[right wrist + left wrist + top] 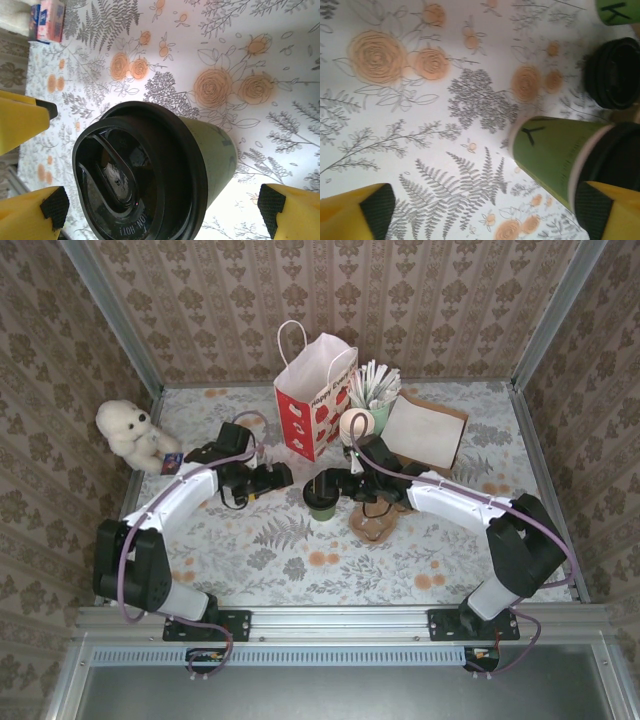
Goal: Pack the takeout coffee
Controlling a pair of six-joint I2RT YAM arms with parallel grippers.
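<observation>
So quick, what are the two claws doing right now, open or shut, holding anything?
Left gripper: open, holding nothing.
Right gripper: open, its fingers either side of the takeout coffee, not gripping it.

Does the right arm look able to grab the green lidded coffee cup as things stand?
Probably yes: the right gripper is open and the coffee cup stands upright between its fingers. The left gripper, also open, sits close beside the cup and might crowd it.
</observation>
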